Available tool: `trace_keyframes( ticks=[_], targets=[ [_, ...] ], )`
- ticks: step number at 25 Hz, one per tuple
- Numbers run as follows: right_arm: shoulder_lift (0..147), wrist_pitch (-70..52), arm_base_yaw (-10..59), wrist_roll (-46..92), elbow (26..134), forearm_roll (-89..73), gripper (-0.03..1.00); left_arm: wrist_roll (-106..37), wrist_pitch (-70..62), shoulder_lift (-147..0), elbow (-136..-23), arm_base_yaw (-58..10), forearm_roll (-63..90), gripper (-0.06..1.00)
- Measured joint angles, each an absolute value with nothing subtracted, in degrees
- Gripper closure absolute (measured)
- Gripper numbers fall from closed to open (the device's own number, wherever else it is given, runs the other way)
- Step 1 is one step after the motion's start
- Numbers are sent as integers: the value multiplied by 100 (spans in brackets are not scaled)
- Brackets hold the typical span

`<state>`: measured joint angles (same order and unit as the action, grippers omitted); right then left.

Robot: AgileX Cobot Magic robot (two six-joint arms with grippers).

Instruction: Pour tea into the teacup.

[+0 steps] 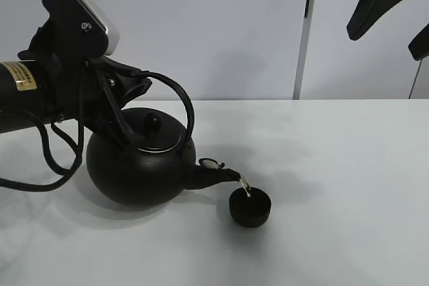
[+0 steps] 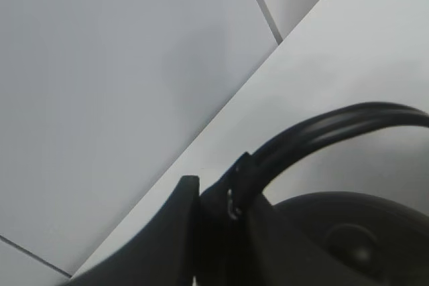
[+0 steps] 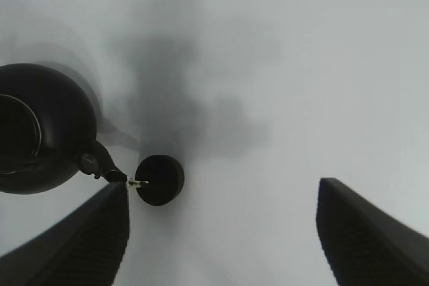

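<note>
A big round black kettle (image 1: pixel 141 169) with an arched handle (image 1: pixel 175 92) is tilted, its spout (image 1: pixel 218 175) over the small matte-black teacup (image 1: pixel 250 207) on the white table. A thin stream runs from the spout tip into the cup. My left gripper (image 1: pixel 124 88) is shut on the kettle's handle; the left wrist view shows the handle (image 2: pixel 322 132) between the fingers (image 2: pixel 177 212). My right gripper (image 1: pixel 395 11) is open and empty, high at the back right. The right wrist view shows the teacup (image 3: pixel 159 179) and kettle (image 3: pixel 43 128) far below.
The white table (image 1: pixel 335 165) stretches to the right of the cup. A grey wall with a vertical seam (image 1: pixel 305 31) stands behind. Black cables (image 1: pixel 47 159) hang from the left arm beside the kettle.
</note>
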<state>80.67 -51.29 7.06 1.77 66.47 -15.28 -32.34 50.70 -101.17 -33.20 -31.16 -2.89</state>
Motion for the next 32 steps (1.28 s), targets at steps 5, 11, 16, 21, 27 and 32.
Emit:
trace_keyframes(
  ticks=[5,11,16,21,27,32],
  targets=[
    [8067,-5129,706,177,6647,-1528,43,-3234,5070,-10117,-3320,-3116,-289,83],
    [8067,-5129,706,177,6647,-1528,43,-3228,5070,-10117,-3320,-3116,-289,83],
    [8067,-5129,706,177,6647,-1533,43,-2622,5091,-10117,-3320,-3116,-261,83],
    [8067,-5129,706,177,6647,-1533,43,-1740,5220,-10117,-3301,-3116,-266,83],
    [8067,-5127,706,177,6647,-1533,43,-782,5755,-10117,-2931,-3116,-260,83],
    [8067,-5113,706,177,6647,-1544,43,-559,5846,-10117,-2527,-3116,-136,83]
  ],
)
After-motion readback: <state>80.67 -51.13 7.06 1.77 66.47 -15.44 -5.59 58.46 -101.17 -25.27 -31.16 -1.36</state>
